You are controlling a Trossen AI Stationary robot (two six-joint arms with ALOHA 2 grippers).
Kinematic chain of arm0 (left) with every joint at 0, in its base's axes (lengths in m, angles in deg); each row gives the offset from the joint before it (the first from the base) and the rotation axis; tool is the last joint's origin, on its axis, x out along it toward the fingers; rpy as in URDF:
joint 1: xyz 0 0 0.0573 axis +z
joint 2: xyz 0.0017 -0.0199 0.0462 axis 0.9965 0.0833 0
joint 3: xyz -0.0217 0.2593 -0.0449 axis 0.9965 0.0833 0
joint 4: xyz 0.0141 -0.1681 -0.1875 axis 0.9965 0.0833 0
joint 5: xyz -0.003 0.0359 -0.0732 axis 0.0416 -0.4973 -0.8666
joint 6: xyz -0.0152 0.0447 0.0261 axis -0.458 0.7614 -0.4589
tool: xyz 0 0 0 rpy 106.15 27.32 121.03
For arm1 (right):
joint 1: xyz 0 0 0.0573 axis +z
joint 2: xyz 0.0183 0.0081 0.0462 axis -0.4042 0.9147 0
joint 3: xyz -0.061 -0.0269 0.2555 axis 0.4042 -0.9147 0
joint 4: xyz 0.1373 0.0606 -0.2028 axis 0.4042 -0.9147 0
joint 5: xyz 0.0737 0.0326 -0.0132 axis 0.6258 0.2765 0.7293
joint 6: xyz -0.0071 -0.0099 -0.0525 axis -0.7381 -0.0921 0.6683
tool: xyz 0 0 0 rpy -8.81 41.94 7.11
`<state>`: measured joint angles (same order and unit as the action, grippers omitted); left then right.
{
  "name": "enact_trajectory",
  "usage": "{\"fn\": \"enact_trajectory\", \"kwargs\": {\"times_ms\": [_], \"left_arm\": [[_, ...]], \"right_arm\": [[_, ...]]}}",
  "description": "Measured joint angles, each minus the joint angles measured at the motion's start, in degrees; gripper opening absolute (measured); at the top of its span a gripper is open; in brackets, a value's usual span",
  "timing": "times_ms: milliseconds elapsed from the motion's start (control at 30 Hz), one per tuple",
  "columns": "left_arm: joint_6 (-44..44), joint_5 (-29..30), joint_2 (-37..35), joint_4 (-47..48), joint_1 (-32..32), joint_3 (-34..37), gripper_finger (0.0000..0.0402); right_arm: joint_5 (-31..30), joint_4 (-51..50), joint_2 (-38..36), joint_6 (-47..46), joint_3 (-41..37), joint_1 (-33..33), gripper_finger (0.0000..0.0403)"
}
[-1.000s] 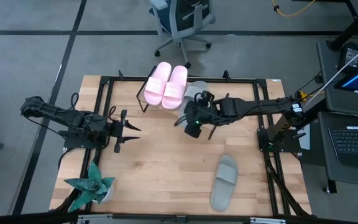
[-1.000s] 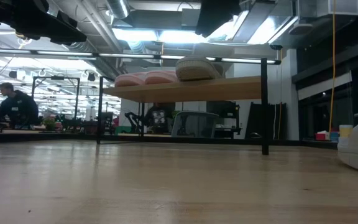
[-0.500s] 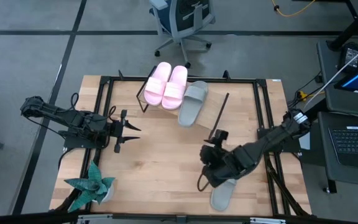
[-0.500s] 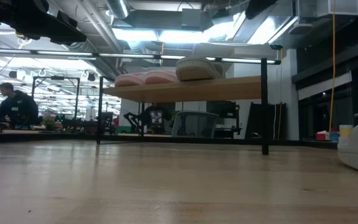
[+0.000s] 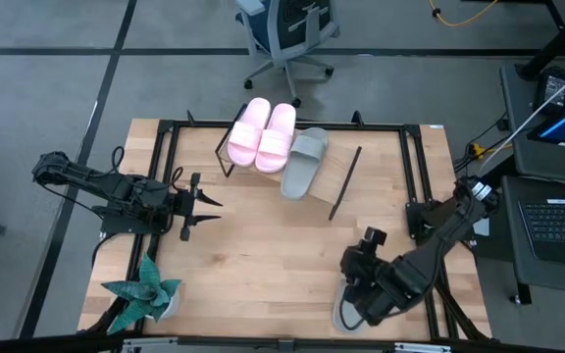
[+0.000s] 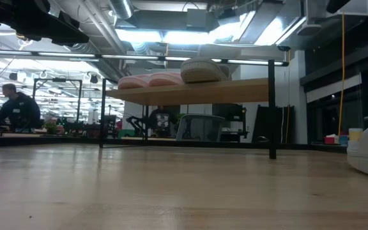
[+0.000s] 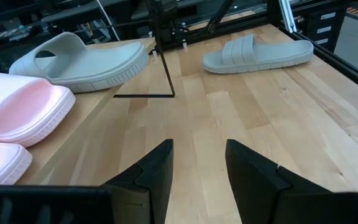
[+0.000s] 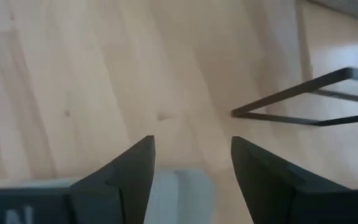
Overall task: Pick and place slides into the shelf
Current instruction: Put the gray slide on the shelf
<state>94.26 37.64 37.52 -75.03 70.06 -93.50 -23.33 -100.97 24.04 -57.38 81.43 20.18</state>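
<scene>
**Right gripper poised over the last grey-green slide; three already on the shelf**

A light wood table [image 5: 263, 245] ringed by a black frame carries the work, with grey floor and an office chair [image 5: 287, 34] beyond its far edge.

Nearest, at about five o'clock on the table, the right gripper [image 5: 361, 299] hangs over the last loose grey-green slide [image 5: 346, 312], which lies flat by the front edge, mostly hidden under the arm in the high view. Its fingers stand wide apart and hold nothing; the right wrist view shows a pale grey surface between them, probably that slide. The open stance above the sandal reads as preparation for a pick: the gap has to be wide enough to take the foam sole or strap.

At seven o'clock a small green plant [image 5: 145, 292] sits in the corner, out of the way.

At nine o'clock the left gripper [image 5: 204, 206] waits well above the table, fingers parted and empty, pointed toward the centre. It seems parked so the right arm has free travel.

Farthest, at twelve o'clock, the shelf [image 6: 235, 91] holds the pale pink pair [image 5: 261, 132] side by side, and a second grey-green slide [image 5: 303, 162] just beside them, its heel hanging over the lower edge. The remaining room at the shelf's right end looks reserved for the fourth sandal.
</scene>
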Motion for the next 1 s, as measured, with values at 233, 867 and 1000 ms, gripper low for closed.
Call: {"fn": "enact_trajectory", "kwargs": {"times_ms": [233,867,1000], "left_arm": [[0.01,0.0,0.0,0.0,0.01,0.02,0.0139],[0.02,0.0,0.02,0.0,0.01,0.01,0.0139],[0.02,0.0,0.02,0.02,0.02,0.0,0.0139]], "right_arm": [[-0.1,0.07,0.0,-4.52,0.0,0.69,0.0213],[9.24,-0.34,3.75,-5.79,0.0,0.05,0.0213],[14.97,-0.33,6.43,-5.87,0.0,0.04,0.0213]]}}
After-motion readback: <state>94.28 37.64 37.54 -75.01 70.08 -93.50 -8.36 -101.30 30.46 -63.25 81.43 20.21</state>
